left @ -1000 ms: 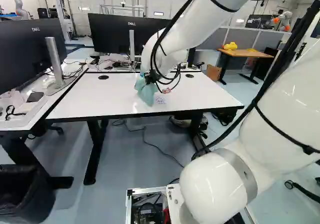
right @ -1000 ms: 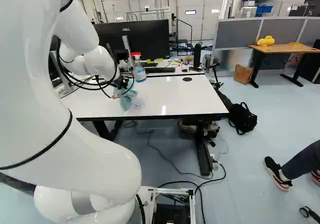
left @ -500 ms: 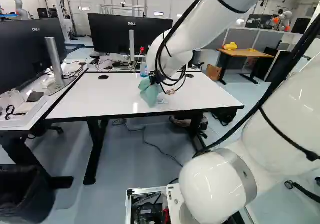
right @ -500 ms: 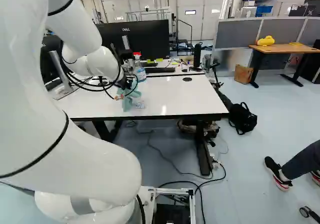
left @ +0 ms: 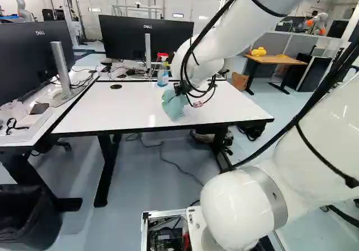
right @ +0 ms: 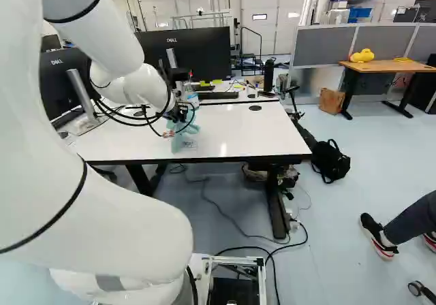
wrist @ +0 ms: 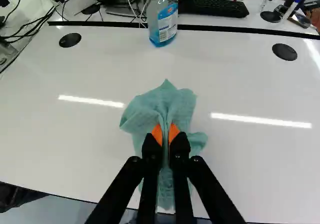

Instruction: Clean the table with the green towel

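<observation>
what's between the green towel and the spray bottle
Only a stretch of the white tabletop lies between the green towel and the spray bottle; the wrist view shows it.

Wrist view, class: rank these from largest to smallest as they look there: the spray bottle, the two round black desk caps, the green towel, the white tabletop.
1. White tabletop
2. Green towel
3. Spray bottle
4. Round black desk caps, one and the other: too alike to rank against each other.
</observation>
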You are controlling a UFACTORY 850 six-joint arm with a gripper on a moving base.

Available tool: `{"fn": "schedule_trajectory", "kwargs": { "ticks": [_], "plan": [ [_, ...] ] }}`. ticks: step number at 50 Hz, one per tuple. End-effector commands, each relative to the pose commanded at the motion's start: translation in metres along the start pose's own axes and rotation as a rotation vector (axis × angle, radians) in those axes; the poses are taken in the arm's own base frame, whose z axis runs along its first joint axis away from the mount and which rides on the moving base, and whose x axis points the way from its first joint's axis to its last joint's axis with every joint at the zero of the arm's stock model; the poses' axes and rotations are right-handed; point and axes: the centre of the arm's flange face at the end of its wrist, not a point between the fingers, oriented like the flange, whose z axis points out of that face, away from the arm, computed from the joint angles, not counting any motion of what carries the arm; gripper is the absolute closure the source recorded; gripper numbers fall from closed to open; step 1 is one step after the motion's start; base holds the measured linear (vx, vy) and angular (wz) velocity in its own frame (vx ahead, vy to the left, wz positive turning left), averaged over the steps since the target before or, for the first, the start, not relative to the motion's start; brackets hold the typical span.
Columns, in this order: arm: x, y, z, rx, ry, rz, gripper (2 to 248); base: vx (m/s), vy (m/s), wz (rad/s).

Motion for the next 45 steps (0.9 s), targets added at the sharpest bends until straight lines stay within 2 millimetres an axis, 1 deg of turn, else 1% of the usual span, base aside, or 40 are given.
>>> {"fn": "schedule_trajectory", "kwargs": {
  "ticks": [14, 45],
  "plan": [
    [-0.0027, 0.0103, -0.0026, -0.019, 0.002, 0.018, 215, 0.0, 0.0, 0.0],
    [-0.0059, 0.0102, -0.0026, -0.019, -0.034, 0.019, 215, 0.0, 0.0, 0.0]
  ]
}}
